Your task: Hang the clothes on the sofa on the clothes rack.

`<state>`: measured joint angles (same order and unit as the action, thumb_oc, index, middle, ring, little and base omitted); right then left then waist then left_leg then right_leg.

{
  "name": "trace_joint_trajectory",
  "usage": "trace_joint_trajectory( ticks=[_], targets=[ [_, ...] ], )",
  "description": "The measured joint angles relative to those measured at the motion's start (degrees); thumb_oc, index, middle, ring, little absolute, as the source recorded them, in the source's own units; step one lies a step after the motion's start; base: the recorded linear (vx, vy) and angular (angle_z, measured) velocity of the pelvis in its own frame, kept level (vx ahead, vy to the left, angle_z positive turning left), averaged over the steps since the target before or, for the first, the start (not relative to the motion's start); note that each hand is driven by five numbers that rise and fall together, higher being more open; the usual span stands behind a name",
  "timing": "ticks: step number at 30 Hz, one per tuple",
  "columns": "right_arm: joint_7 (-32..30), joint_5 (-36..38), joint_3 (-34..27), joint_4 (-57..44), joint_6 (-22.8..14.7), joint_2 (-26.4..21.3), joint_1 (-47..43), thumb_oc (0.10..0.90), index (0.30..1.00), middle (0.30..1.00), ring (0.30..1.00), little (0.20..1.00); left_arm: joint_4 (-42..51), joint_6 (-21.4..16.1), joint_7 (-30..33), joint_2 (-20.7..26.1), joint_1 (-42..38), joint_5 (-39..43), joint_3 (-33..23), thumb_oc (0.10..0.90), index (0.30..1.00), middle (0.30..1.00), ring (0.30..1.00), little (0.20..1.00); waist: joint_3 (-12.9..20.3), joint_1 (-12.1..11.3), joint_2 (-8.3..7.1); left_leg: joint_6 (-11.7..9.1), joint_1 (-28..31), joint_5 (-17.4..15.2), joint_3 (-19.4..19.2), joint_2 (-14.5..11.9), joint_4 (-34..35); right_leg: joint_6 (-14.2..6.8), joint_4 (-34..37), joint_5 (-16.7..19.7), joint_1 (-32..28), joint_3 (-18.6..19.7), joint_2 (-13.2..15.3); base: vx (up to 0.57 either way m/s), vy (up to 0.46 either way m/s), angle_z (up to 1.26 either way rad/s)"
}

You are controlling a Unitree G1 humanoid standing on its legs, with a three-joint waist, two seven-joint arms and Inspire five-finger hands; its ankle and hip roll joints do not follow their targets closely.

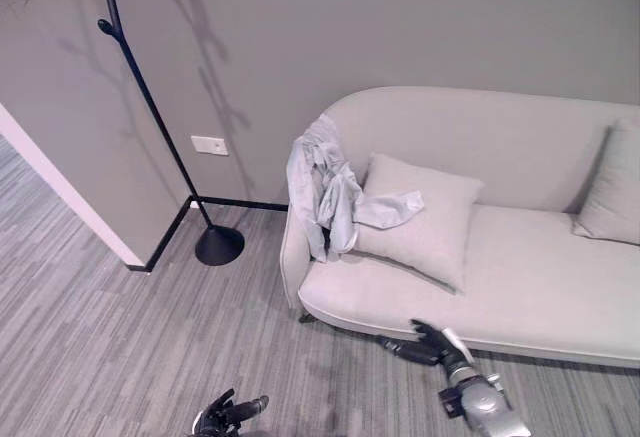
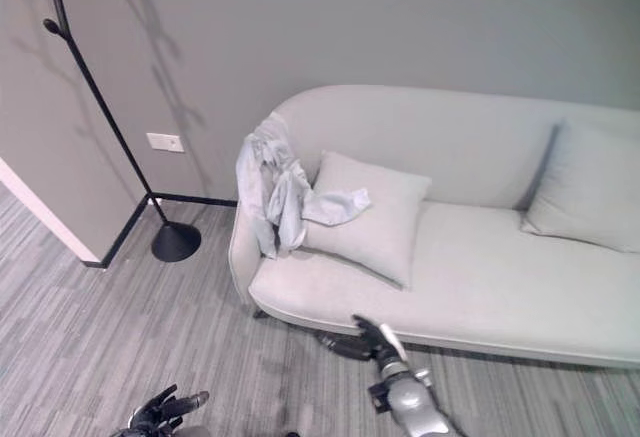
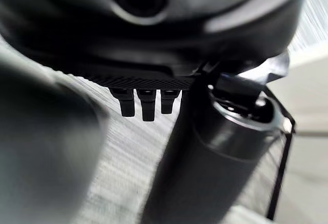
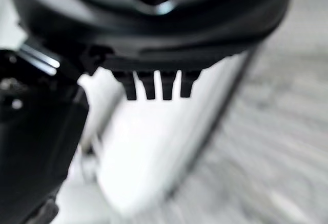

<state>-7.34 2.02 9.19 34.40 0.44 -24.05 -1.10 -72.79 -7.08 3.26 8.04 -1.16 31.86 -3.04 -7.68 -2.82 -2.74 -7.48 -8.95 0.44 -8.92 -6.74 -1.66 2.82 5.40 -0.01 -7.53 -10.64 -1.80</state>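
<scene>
A pale grey-blue garment (image 1: 325, 195) is draped over the left arm of the light sofa (image 1: 520, 277), one sleeve trailing onto a cushion (image 1: 425, 219). The black clothes rack (image 1: 150, 107) stands bare in the wall corner to the left, on a round base (image 1: 219, 245). My right hand (image 1: 432, 341) is low in front of the sofa's front edge, open and holding nothing, well short of the garment. My left hand (image 1: 228, 415) hangs over the floor at the bottom of the view, fingers relaxed and open, with nothing in it.
A second cushion (image 1: 610, 192) leans at the sofa's right end. Grey striped flooring (image 1: 100, 337) stretches between the rack and the sofa. A wall corner (image 1: 70, 192) juts out left of the rack, with a white socket plate (image 1: 209, 144) on the wall behind.
</scene>
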Motion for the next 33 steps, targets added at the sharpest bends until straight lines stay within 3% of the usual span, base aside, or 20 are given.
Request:
trace_joint_trajectory(
  ticks=[1, 2, 3, 6, 8, 9, 10, 12, 14, 15, 17, 18, 19, 22, 24, 26, 28, 29, 31, 33],
  targets=[
    [-1.1, -0.9, -0.8, 0.4, 0.0, -0.4, -0.4, 0.8, 0.9, 0.9, 0.9, 0.9, -0.8, 0.0, 0.2, 0.0, 0.0, 0.3, -0.8, 0.8, 0.9, 0.9, 0.9, 0.9, 0.3, -0.2, 0.59, -0.7, -0.3, 1.7, 1.5, 0.4, 6.0, -0.5, 0.1, -0.7, -0.3, 0.0, -0.4, 0.31, 0.15, -0.25],
    [-3.0, -1.9, -1.9, 0.7, 0.1, -1.0, -1.1, 0.8, 0.9, 0.9, 0.9, 0.9, -1.6, 0.0, 1.0, 0.0, 0.4, 1.3, -1.6, 0.8, 0.9, 0.9, 0.9, 0.9, -0.6, -0.9, 1.49, -0.8, -2.9, 4.4, 3.0, 0.8, 7.3, -0.6, 0.0, -1.5, -2.2, 0.2, -1.2, 0.41, 0.217, -0.28],
    [-4.0, -2.3, -2.0, 0.6, 0.2, -1.4, -1.1, 0.8, 0.9, 0.9, 0.9, 0.9, -2.2, -0.1, 1.3, 0.0, 1.0, 2.1, -2.1, 0.8, 0.9, 0.9, 0.9, 0.9, -0.5, -1.0, 1.92, -0.9, -3.7, 5.1, 2.6, 0.8, 6.9, 0.6, 0.4, -2.4, -3.3, 0.1, -1.5, 0.3, 0.171, -0.18],
    [-5.8, -6.3, -2.9, 0.2, 0.8, -2.7, -0.6, 0.8, 0.9, 0.9, 0.9, 0.9, -5.0, 0.1, 2.1, -0.7, 1.8, 4.1, -6.1, 0.8, 0.9, 0.9, 0.9, 0.9, 0.0, -0.9, 2.66, 1.7, -3.9, 6.7, -2.7, -0.2, 5.4, 1.5, 0.0, -4.5, -6.5, 0.4, -1.9, 0.34, 0.176, -0.12],
    [-6.7, -9.6, -3.5, -2.5, 1.4, -3.3, -0.6, 0.8, 0.9, 0.9, 0.9, 0.9, -5.3, 1.1, 2.5, -1.0, 3.5, 4.0, -6.3, 0.8, 0.9, 0.9, 0.9, 0.9, 0.4, -1.6, 2.34, 3.1, -1.2, 7.6, -3.2, 0.6, 4.9, -1.1, -0.1, -6.6, -8.9, 2.8, -0.1, 0.34, 0.191, -0.49],
    [-6.8, -10.9, -3.5, -3.7, 1.5, -3.7, -0.5, 0.8, 0.9, 0.9, 0.9, 0.9, -5.6, 1.5, 2.8, -1.1, 3.5, 4.0, -6.4, 0.8, 0.9, 0.9, 0.9, 0.9, 0.6, -1.7, 2.26, 4.4, 0.5, 8.3, -3.3, 1.7, 5.8, -2.3, -0.1, -7.3, -9.8, 3.1, 1.0, 0.31, 0.212, -0.24],
    [-7.0, -12.5, -3.7, -6.3, 1.6, -4.3, 0.0, 0.8, 0.9, 0.9, 0.9, 0.9, -4.8, 1.5, 2.9, -1.0, 3.5, 3.7, -6.1, 0.8, 0.9, 0.9, 0.9, 0.9, 0.7, -1.2, 1.73, 9.3, 2.7, 13.2, -4.0, 3.4, 7.0, -4.3, -1.0, -8.2, -11.4, 2.9, 2.7, 0.31, 0.213, -0.11],
    [-7.0, -14.3, -2.9, -8.1, 1.7, -3.8, 0.2, 0.8, 0.9, 0.9, 0.9, 0.9, -4.2, 1.1, 2.9, 0.3, 3.1, 1.7, -5.5, 0.8, 0.9, 0.9, 0.9, 0.9, 1.3, -1.4, -0.5, 11.0, 4.8, 11.6, -5.0, 5.8, 7.1, -5.5, -4.2, -8.8, -11.6, 2.7, 5.6, 0.22, 0.18, -0.04],
    [-7.2, -15.9, -2.9, -10.8, 1.3, -3.6, 0.8, 0.8, 0.9, 0.9, 0.9, 0.9, -2.9, 0.8, 2.9, 1.6, 2.6, 0.5, -3.7, 0.8, 0.9, 0.9, 0.9, 0.9, 2.3, -1.4, -1.68, 12.2, 6.6, 9.4, -4.9, 7.6, 6.9, -8.3, -8.7, -9.3, -10.9, 1.5, 7.8, 0.24, 0.241, 0.12],
    [-7.3, -17.5, -3.0, -12.3, 1.3, -3.6, 0.6, 0.8, 0.9, 0.9, 0.9, 0.9, -1.8, 0.6, 2.9, 2.4, 1.3, -0.7, -2.9, 0.8, 0.9, 0.9, 0.9, 0.9, 3.3, -1.9, -2.55, 12.6, 7.6, 8.2, -4.8, 9.2, 6.9, -8.6, -12.8, -9.3, -10.1, 1.2, 9.4, 0.19, 0.211, 0.13],
    [-8.1, -19.1, -3.0, -12.9, 1.0, -3.6, 0.0, 0.8, 0.9, 0.9, 0.9, 0.9, -0.3, 0.1, 3.0, 2.6, 0.1, -2.4, -0.8, 0.8, 0.9, 0.9, 0.9, 0.9, 3.4, -2.3, -2.58, 13.5, 8.7, 7.2, -4.3, 10.0, 6.9, -8.9, -19.6, -9.4, -7.9, 0.5, 10.5, 0.12, 0.17, 0.16],
    [-8.3, -19.8, -2.9, -12.8, 0.5, -3.6, -0.4, 0.8, 0.9, 0.9, 0.9, 0.9, 0.8, -0.6, 2.6, 2.6, -0.7, -3.9, 0.9, 0.8, 0.9, 0.9, 0.9, 0.9, 4.3, -2.7, -2.43, 14.4, 9.5, 5.6, -3.2, 10.6, 6.8, -11.5, -26.5, -10.9, -4.1, 0.0, 12.2, 0.17, 0.217, 0.21],
    [-8.3, -19.8, -2.6, -12.4, 0.2, -3.6, -1.2, 0.8, 0.9, 0.9, 0.9, 0.9, 0.7, -0.8, 2.5, 2.7, -1.4, -4.6, 1.5, 0.8, 0.9, 0.9, 0.9, 0.9, 4.4, -2.8, -2.51, 15.1, 10.0, 5.0, -2.9, 11.2, 6.8, -12.2, -30.7, -10.5, -1.9, 0.0, 13.3, 0.14, 0.185, 0.32],
    [-8.6, -20.4, -1.5, -9.5, 0.2, -3.7, -3.5, 0.8, 0.9, 0.9, 0.9, 0.9, -0.6, -0.5, 2.2, 2.5, -2.2, -5.1, 2.8, 0.8, 0.9, 0.9, 0.9, 0.9, 4.4, -2.5, -2.04, 17.1, 12.6, 3.6, -0.9, 12.8, 6.8, -12.9, -41.9, -8.7, 4.4, 0.0, 16.5, 0.14, 0.142, 0.35],
    [-9.1, -20.8, -0.3, -6.1, 0.2, -3.8, -4.0, 0.8, 0.9, 0.9, 0.9, 0.9, -2.6, -0.2, 2.2, 2.5, -2.1, -5.2, 2.8, 0.8, 0.9, 0.9, 0.9, 0.9, 4.1, -2.5, -0.85, 18.5, 14.4, 2.5, 0.6, 12.2, 6.8, -12.2, -45.0, -9.2, 6.1, -0.3, 16.1, 0.11, 0.01, 0.36],
    [-9.1, -20.9, 0.5, -5.3, 0.5, -3.9, -3.8, 0.8, 0.9, 0.9, 0.9, 0.9, -3.1, 0.0, 2.4, 2.7, -1.3, -5.2, 2.6, 0.8, 0.9, 0.9, 0.9, 0.9, 3.8, -2.4, -0.26, 18.0, 15.1, 2.9, 1.3, 12.0, 6.8, -11.5, -44.5, -9.7, 8.7, -0.4, 16.0, 0.14, -0.088, 0.35],
    [-9.1, -20.8, 1.0, -3.9, 0.2, -4.1, -3.8, 0.8, 0.9, 0.9, 0.9, 0.9, -4.4, 0.2, 2.6, 2.5, -0.6, -5.6, 2.4, 0.8, 0.9, 0.9, 0.9, 0.9, 2.5, -0.7, 1.41, 16.7, 15.5, 2.5, 5.2, 10.5, 6.8, -9.3, -34.5, -11.5, 10.8, 0.3, 11.7, 0.13, -0.149, 0.75],
    [-9.0, -20.4, 1.9, -0.8, 0.2, -4.2, -4.2, 0.8, 0.9, 0.9, 0.9, 0.9, -5.6, 0.3, 2.5, 2.6, -0.3, -6.8, 2.7, 0.8, 0.9, 0.9, 0.9, 0.9, 2.0, -0.3, 1.92, 14.6, 15.7, 2.7, 6.6, 9.6, 6.9, -9.5, -23.0, -10.7, 11.9, 2.8, 8.2, 0.08, -0.106, 0.85],
    [-8.9, -19.1, 2.2, 1.6, 0.5, -4.0, -4.2, 0.8, 0.9, 0.9, 0.9, 0.9, -5.5, 0.3, 2.4, 3.5, 0.9, -7.7, 2.7, 0.8, 0.9, 0.9, 0.9, 0.9, 1.3, -0.6, -0.04, 13.8, 16.5, 2.5, 7.4, 10.7, 6.9, -8.9, -13.1, -5.1, 12.5, 4.8, 7.4, 0.03, -0.092, 0.52],
    [-8.9, -18.5, 2.3, 2.4, 0.3, -3.8, -3.8, 0.8, 0.9, 0.9, 0.9, 0.9, -5.4, 0.5, 2.5, 3.8, 3.3, -7.7, 2.2, 0.8, 0.9, 0.9, 0.9, 0.9, 1.9, -1.1, -1.93, 13.0, 17.4, 1.6, 7.8, 11.8, 6.9, -7.8, -11.5, 3.1, 12.0, 4.5, 8.6, 0.09, -0.112, 0.13]
  ],
)
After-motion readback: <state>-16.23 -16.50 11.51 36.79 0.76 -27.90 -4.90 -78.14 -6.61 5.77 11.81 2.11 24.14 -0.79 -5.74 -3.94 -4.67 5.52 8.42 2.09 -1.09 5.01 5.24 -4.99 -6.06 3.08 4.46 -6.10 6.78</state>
